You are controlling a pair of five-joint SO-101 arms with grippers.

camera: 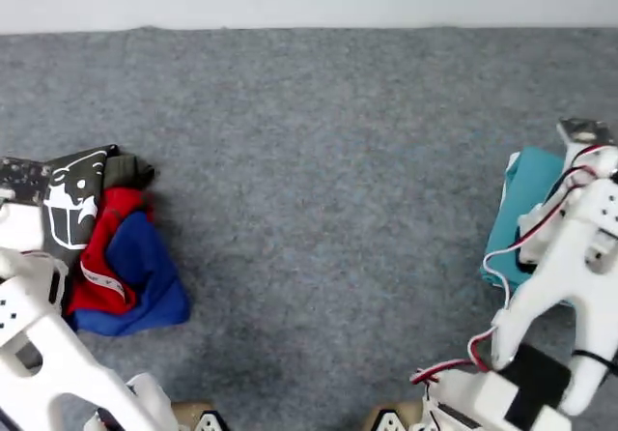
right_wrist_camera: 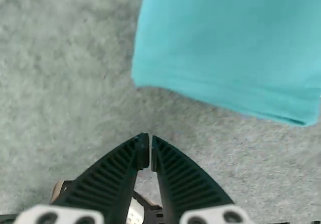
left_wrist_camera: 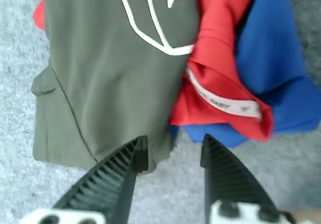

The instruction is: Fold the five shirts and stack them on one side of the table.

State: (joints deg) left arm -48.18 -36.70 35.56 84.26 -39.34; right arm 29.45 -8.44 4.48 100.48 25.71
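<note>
- Jaws of your left gripper stand apart, one over the edge of the olive shirt, likely poised to pinch it.
- Against it, the red shirt and blue shirt lie crumpled in one unfolded heap.
- Your right gripper is closed on nothing, near the folded teal shirt, seemingly the stack's start at the table side.

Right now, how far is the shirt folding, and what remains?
Done: one teal shirt lies folded on one side of the table, by the shut right gripper. In hand: nothing; the open left gripper hangs at the olive shirt. Left: olive shirt, red shirt and blue shirt lie in an unfolded heap.
</note>
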